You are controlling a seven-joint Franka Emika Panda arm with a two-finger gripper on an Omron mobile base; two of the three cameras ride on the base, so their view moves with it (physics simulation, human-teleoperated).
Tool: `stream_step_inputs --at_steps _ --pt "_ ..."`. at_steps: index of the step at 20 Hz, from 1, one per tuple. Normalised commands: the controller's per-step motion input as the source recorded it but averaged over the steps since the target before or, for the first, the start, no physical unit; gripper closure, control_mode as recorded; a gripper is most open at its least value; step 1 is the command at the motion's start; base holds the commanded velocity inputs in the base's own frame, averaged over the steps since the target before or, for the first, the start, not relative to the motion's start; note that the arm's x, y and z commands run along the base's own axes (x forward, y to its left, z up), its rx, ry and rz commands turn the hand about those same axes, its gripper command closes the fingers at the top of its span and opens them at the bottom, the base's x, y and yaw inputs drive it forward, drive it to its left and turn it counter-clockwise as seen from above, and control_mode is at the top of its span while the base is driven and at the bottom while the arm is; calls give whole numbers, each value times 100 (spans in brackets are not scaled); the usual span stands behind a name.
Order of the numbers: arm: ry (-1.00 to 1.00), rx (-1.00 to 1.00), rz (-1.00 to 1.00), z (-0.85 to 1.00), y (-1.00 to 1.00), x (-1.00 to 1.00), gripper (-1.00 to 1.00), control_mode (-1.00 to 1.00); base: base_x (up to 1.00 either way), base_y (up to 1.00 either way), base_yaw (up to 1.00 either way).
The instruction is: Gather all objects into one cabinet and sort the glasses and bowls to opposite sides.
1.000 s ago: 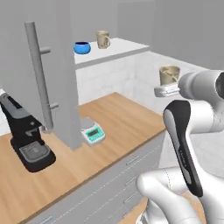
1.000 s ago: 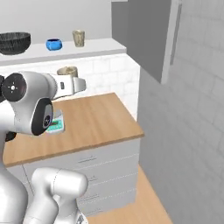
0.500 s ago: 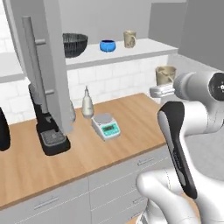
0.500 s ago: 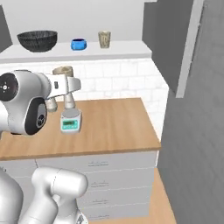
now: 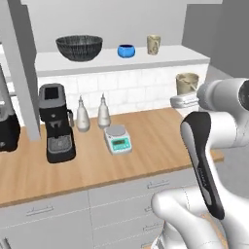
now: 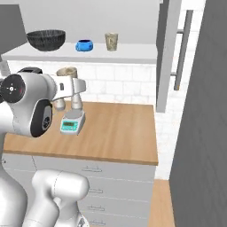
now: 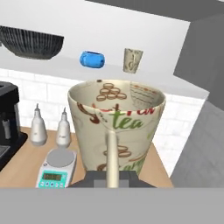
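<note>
- While the claw (image 5: pixel 184 101) stands clenched on the handle of a beige mottled cup (image 7: pixel 117 127), that cup sits upright just above the hand, lifted clear over the wooden counter (image 5: pixel 146 141).
- The wall cabinet (image 6: pixel 88 52) lies ahead of the claw and higher, its pale shelf carrying the other three task pieces; its dark door (image 6: pixel 170 53) hangs open off to the claw's right.
- The large dark patterned bowl (image 5: pixel 79 47) is on that shelf, above the claw and farthest to its left.
- A black coffee machine (image 5: pixel 56 129) stands on the counter below the claw, well to its left.
- Two white pear-shaped bottles (image 5: pixel 92 113) stand side by side at the back wall, lower than the claw and ahead of it to the left.
- A small kitchen scale (image 5: pixel 118 139) rests on the counter just in front of the bottles, below the claw.
- The second beige cup (image 5: pixel 153 44) stands upright on the shelf, almost straight ahead of the claw and above it.
- The small bright blue bowl (image 5: pixel 126 50) sits between the dark bowl and the shelf cup, nearer the cup but apart from it.
</note>
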Motion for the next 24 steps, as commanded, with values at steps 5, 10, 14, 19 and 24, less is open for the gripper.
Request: stream_step_inputs --at_steps 5,10,14,19,24 --pt "0 0 0 0 0 0 100 100 24 2 31" --pt "0 0 0 0 0 0 100 100 88 -78 2" --pt "0 0 0 0 0 0 100 100 100 -78 0" --pt "0 0 0 0 0 0 100 100 44 -15 4" --pt "0 0 0 0 0 0 100 100 20 0 3"
